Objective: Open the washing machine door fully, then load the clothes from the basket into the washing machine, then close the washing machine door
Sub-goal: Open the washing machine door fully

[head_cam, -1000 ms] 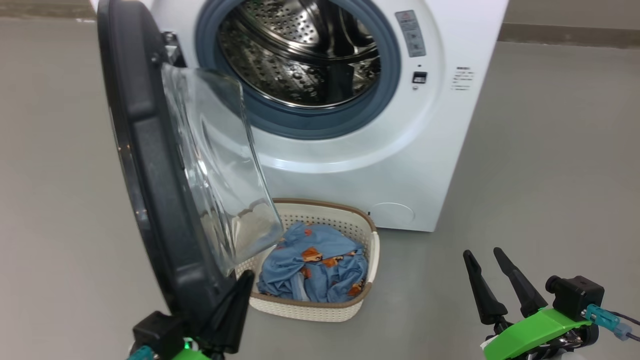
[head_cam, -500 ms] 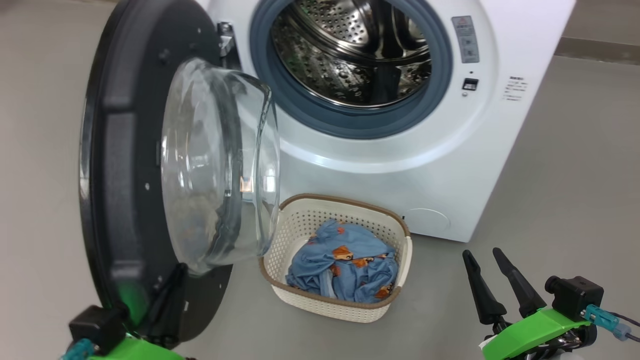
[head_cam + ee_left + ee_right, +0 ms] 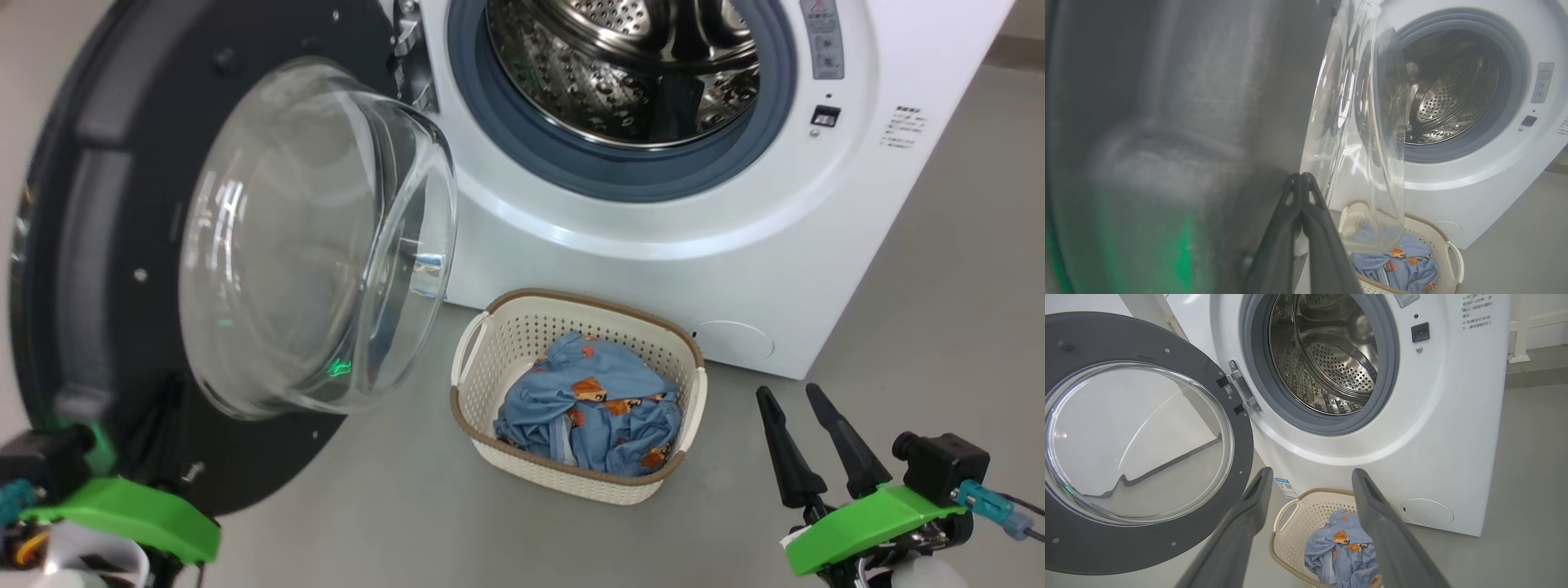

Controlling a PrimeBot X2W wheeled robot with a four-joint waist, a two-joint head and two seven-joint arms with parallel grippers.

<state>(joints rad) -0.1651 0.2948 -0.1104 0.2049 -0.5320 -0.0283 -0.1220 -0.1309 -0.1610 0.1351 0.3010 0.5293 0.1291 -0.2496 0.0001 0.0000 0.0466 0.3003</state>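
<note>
Door-opening step, near done by my read: washing machine door [image 3: 98, 245] stands wide, left of the drum [image 3: 620, 82]. Left gripper [image 3: 1301, 179] is closed on nothing, tips at the door's inner rim. Right gripper [image 3: 785, 394] is spread, empty. Clothes [image 3: 596, 408] lie in the basket [image 3: 571, 482] before the washing machine [image 3: 653, 269]. Next I reach down for the clothes: the door's glass crowds the basket's left, and the floor is open to its right.
</note>
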